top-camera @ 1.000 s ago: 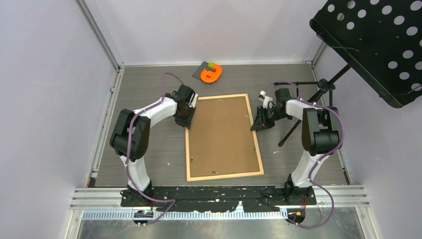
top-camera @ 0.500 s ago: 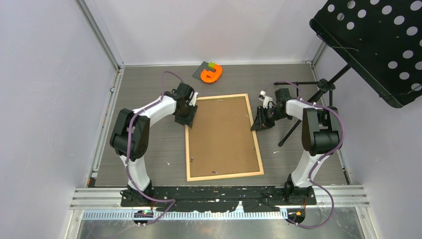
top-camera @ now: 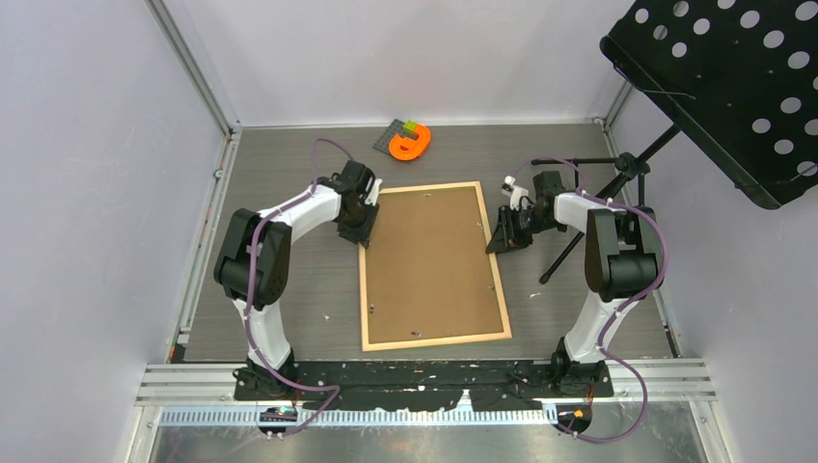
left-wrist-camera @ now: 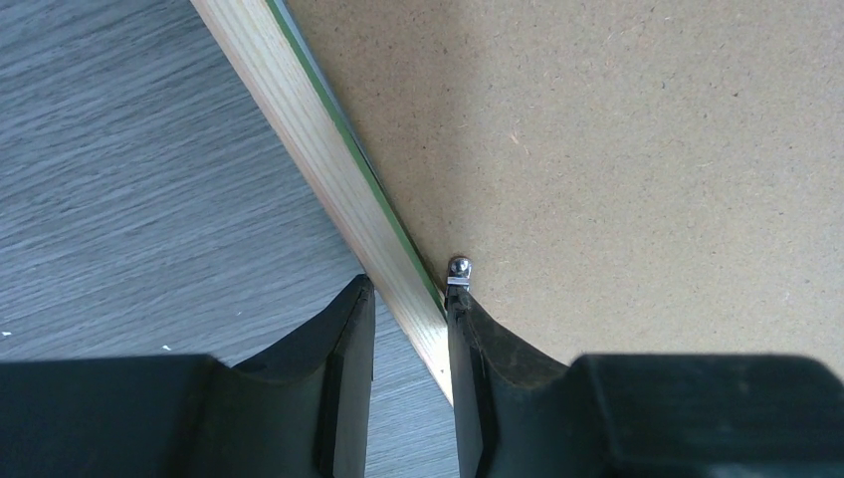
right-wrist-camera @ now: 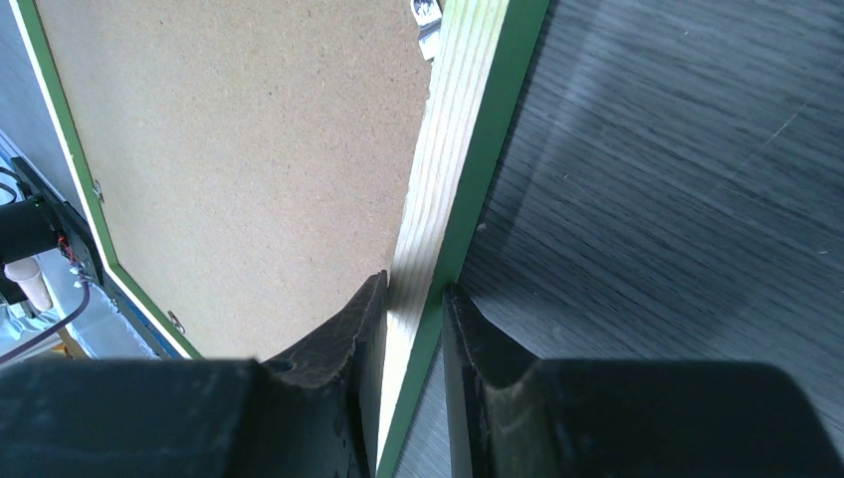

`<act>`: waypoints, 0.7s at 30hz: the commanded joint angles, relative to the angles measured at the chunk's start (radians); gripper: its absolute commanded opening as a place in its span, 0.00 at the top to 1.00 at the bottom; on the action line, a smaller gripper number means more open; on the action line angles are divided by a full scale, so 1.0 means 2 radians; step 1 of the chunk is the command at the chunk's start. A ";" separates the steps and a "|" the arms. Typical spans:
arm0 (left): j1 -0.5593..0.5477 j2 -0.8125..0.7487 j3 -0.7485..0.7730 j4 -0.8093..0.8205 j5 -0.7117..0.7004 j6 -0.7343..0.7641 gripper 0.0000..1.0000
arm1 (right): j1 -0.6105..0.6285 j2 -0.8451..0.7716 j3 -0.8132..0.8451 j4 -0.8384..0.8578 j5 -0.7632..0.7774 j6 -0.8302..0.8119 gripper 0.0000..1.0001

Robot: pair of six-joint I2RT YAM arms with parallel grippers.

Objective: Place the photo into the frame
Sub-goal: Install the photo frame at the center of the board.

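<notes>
The frame [top-camera: 436,340] lies flat mid-tabletop [top-camera: 289,174], pale wood face up (green shows only along its rim), with the brown board [top-camera: 432,260] inside it. The right tool [right-wrist-camera: 413,289] is closed on the right rail toward the far edge. The left tool [left-wrist-camera: 406,299] sits narrowly parted astride the left rail, opposite; whether it actually pinches, I cannot tell.

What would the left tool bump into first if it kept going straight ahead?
Probably the frame: its pale rail already sits inside the left tool, though depth is unclear.
</notes>
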 commanded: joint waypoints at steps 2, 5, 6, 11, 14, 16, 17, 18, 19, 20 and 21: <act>0.002 0.002 0.002 0.014 0.009 0.003 0.69 | 0.003 0.007 0.002 -0.005 -0.014 -0.005 0.94; 0.002 -0.001 0.000 0.015 0.011 0.002 0.68 | 0.003 0.007 0.002 -0.005 -0.014 -0.005 0.94; 0.002 -0.002 -0.001 0.016 0.011 0.002 0.68 | 0.003 0.007 0.002 -0.004 -0.014 -0.005 0.94; 0.002 -0.007 -0.010 0.018 0.014 -0.001 0.69 | 0.003 0.008 0.002 -0.004 -0.014 -0.005 0.94; 0.002 -0.012 -0.012 0.019 0.018 -0.003 0.69 | 0.003 0.008 0.002 -0.004 -0.014 -0.004 0.94; 0.002 -0.015 -0.012 0.019 0.019 -0.004 0.69 | 0.003 0.008 0.002 -0.004 -0.015 -0.004 0.94; 0.002 -0.015 -0.013 0.020 0.018 -0.004 0.69 | 0.003 0.008 0.002 -0.004 -0.015 -0.004 0.94; 0.002 -0.015 -0.013 0.020 0.018 -0.004 0.69 | 0.003 0.008 0.002 -0.004 -0.015 -0.004 0.94; 0.002 -0.015 -0.013 0.020 0.018 -0.004 0.69 | 0.003 0.008 0.002 -0.004 -0.015 -0.004 0.94; 0.002 -0.015 -0.014 0.020 0.018 -0.004 0.69 | 0.003 0.008 0.002 -0.004 -0.015 -0.004 0.94; 0.002 -0.015 -0.015 0.021 0.018 -0.004 0.69 | 0.002 0.008 0.002 -0.004 -0.015 -0.004 0.94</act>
